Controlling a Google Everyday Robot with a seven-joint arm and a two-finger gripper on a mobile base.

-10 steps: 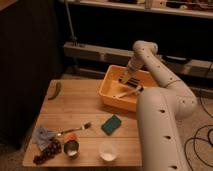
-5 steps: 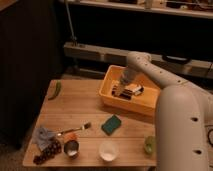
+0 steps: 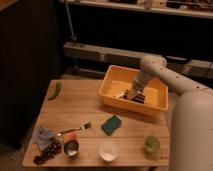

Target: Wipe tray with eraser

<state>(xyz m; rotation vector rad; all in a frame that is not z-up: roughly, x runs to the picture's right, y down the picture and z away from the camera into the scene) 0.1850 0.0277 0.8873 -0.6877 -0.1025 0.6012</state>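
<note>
- One tray (image 3: 116,82), holding one eraser (image 3: 135,96)
- One end effector (image 3: 131,92), down inside the tray
- One green sponge (image 3: 112,124)
- One white bowl (image 3: 108,150)
- One fork (image 3: 76,129)
- One counter (image 3: 75,107)

gripper (image 3: 131,94) low, arm bent downward

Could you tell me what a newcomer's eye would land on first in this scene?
The bright orange-yellow tray at the table's far right stands out first, with the white arm reaching into it and the end effector down at the striped eraser on its floor. Next, the green sponge lies in front of the tray.
</note>
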